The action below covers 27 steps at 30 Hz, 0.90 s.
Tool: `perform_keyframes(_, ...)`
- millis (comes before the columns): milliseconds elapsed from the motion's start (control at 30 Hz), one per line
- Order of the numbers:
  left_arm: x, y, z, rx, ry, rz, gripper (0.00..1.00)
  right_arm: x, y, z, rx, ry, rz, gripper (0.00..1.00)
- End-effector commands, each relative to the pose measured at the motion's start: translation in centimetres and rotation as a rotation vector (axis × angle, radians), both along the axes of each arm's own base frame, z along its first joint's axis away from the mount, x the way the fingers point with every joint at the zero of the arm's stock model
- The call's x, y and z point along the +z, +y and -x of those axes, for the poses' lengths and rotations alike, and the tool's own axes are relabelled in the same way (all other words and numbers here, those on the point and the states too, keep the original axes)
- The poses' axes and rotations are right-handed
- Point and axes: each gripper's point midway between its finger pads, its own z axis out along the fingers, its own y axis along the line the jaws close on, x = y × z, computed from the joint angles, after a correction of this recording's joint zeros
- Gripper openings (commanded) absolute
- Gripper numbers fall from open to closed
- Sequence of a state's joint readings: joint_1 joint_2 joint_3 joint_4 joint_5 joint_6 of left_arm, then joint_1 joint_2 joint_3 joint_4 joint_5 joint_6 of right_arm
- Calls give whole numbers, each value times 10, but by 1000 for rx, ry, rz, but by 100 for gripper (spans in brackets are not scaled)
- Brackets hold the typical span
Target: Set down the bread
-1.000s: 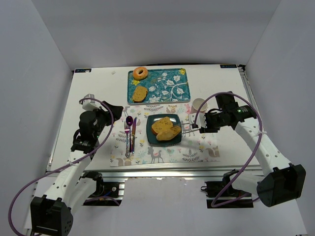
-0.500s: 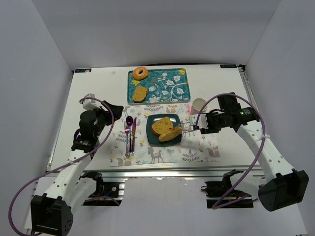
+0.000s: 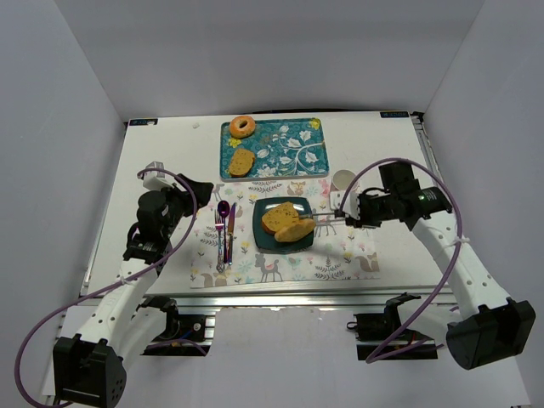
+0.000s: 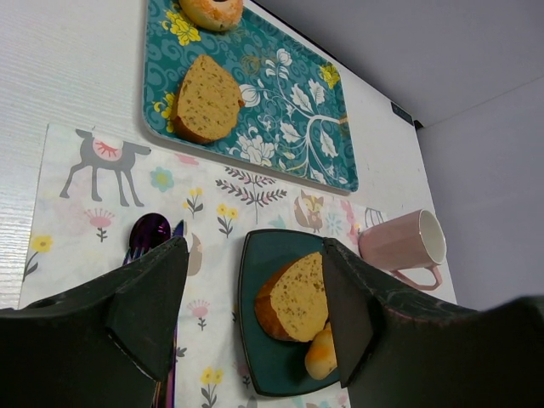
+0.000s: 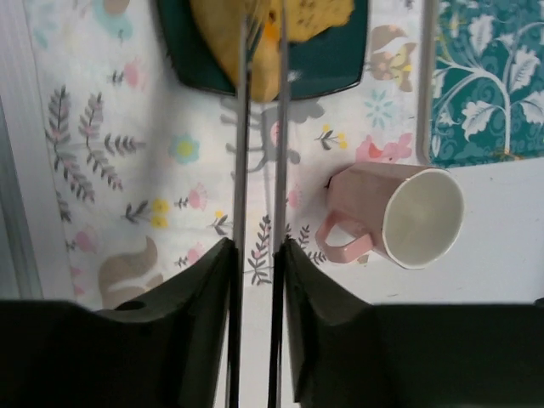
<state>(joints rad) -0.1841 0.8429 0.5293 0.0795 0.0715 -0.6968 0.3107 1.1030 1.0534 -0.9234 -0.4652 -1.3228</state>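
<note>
"Where's the bread (image 3: 298, 228)?"
"On the teal plate (image 3: 263, 242), with the tips of the tongs (image 5: 240, 127) at it. The right gripper (image 5: 257, 245) is pinched narrow on the tongs."
"And the left gripper (image 4: 253, 255)?"
"Spread wide, holding nothing, left of the placemat (image 3: 340, 255)."

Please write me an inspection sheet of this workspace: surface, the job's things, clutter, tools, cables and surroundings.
Surface: white table with a patterned mat in the near middle.
Job's things: two bread pieces on a dark plate; one more slice on the tray.
Clutter: donut on the tray; pink cup right of the plate; cutlery left of it.
Grippers: left tool open and empty; right tool shut on tongs, whose tips reach the bread. Whether they pinch it cannot be told.
Cables: purple cables loop along both arms.
Surroundings: plain grey walls; nothing else seen.
</note>
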Motion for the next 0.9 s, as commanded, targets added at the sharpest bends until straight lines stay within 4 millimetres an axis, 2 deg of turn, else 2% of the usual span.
perform_keyframes(0, 9, -1, -1, -8, -21, 4, 72, 56, 27, -21, -105, -12, -234, 33)
perform_keyframes(33, 10, 0, 0, -8, -20, 4, 71, 76, 33, -33, -182, -8, -324, 28)
perform_keyframes(67, 10, -1, 0, -10, -20, 5, 70, 84, 35, -40, -226, -7, -367, 19)
perform_keyframes(133, 12, -2, 0, -19, -24, 5, 59, 98, 31, -59, -340, -12, -438, 9)
perform_keyframes(167, 12, -3, 0, -24, -22, 6, 50, 112, 31, -73, -426, -11, -524, 0)
perform_keyframes(200, 12, -5, 0, -36, -21, 5, 40, 119, 19, -88, -519, -24, -568, 0)
perform_keyframes(233, 14, -6, 0, -44, -21, 5, 22, 132, 3, -112, -636, -100, -624, 0)
perform_keyframes(267, 14, -8, 0, -55, -18, 5, 12, 135, -11, -124, -736, -112, -670, 0)
perform_keyframes(300, 14, -11, 1, -75, -17, 5, 0, 133, -44, -142, -946, -111, -737, 0)
perform_keyframes(333, 15, -14, 0, -87, -20, 6, 0, 132, -61, -151, -1032, -123, -776, 0)
perform_keyframes(367, 16, -16, 0, -99, -20, 9, 0, 119, -76, -158, -1109, -108, -794, 0)
perform_keyframes(400, 15, -18, -1, -113, -20, 5, 0, 107, -106, -171, -1233, -89, -830, 0)
perform_keyframes(467, 15, -23, -1, -144, -11, 10, 1, 76, -126, -175, -1314, 1, -824, 0)
perform_keyframes(500, 13, -25, -2, -153, -1, 10, 2, 53, -148, -179, -1393, 52, -825, 0)
perform_keyframes(567, 13, -29, -2, -174, 4, 15, 10, 28, -160, -179, -1425, 104, -827, 0)
perform_keyframes(600, 11, -30, -2, -177, 14, 18, 13, 6, -173, -180, -1461, 106, -805, 0)
perform_keyframes(667, 11, -32, -3, -180, 22, 20, 21, -11, -183, -181, -1458, 76, -770, 0)
perform_keyframes(700, 12, -33, -4, -182, 23, 21, 24, -32, -188, -177, -1475, 95, -740, 0)
perform_keyframes(767, 12, -36, -5, -188, 29, 18, 28, -43, -193, -178, -1463, 71, -709, 0)
perform_keyframes(867, 10, -41, -9, -195, 43, 11, 34, -73, -195, -173, -1478, 122, -664, 0)
